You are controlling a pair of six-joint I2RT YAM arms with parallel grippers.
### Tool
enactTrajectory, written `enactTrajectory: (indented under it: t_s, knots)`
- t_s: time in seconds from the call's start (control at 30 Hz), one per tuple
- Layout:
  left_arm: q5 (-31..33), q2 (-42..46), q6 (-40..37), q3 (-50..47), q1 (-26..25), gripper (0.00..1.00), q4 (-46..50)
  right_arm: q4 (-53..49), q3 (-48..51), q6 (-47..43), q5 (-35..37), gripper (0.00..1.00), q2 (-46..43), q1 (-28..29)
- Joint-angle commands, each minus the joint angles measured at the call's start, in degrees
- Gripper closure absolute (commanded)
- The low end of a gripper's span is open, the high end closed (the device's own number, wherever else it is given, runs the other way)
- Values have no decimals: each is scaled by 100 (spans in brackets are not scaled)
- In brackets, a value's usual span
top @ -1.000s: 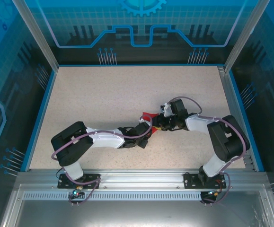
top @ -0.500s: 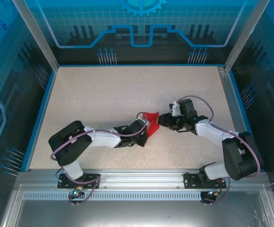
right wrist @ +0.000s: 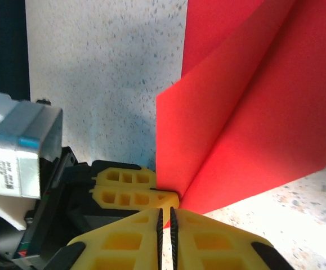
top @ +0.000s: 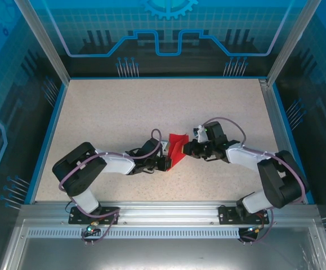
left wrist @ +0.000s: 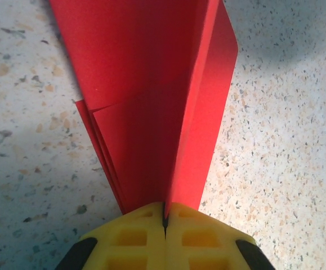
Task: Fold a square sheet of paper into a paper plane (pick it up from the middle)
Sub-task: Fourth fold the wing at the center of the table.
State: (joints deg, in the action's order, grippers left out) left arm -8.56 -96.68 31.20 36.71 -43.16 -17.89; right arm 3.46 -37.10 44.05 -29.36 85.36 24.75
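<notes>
Paper plane (top: 178, 147), bright red and folded into a tapering wedge, lies just below the middle of the top view. Its long axis runs nearly up and down the frame, the narrow end toward the bottom edge and the wide end toward the top. In the left wrist view (left wrist: 151, 112) stacked layers fan upward from the narrow end. It rests on a speckled beige table (top: 123, 107) edged in blue, with blue patterned walls (top: 168, 34) around it and an aluminium rail (top: 163, 211) along the lower edge. The left gripper (top: 168, 163) is clenched on the narrow end, yellow fingers pressed together (left wrist: 164, 212). The right gripper (top: 186, 149) meets its right-hand edge, jaws a thin slit apart (right wrist: 165, 216) at the crease (right wrist: 253, 112); whether they pinch it I cannot tell.
</notes>
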Motion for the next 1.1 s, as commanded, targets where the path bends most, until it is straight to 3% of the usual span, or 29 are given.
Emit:
enactTrajectory:
  t_s: [0.0, 0.47, 0.7, 1.07]
  knots:
    - [-470, -15, 223, -224, 161, 97, -64, 555, -225, 309, -192, 87, 325, 159]
    - [-781, -120, 402, -338, 323, 95, -263, 1048, -738, 709, -239, 90, 1362, 222]
    - [-977, -45, 296, -179, 326, 82, -157, 1070, -746, 702, -280, 90, 1483, 223]
    - [-1008, 1, 430, -196, 345, 91, -326, 956, -799, 609, -338, 90, 1576, 223]
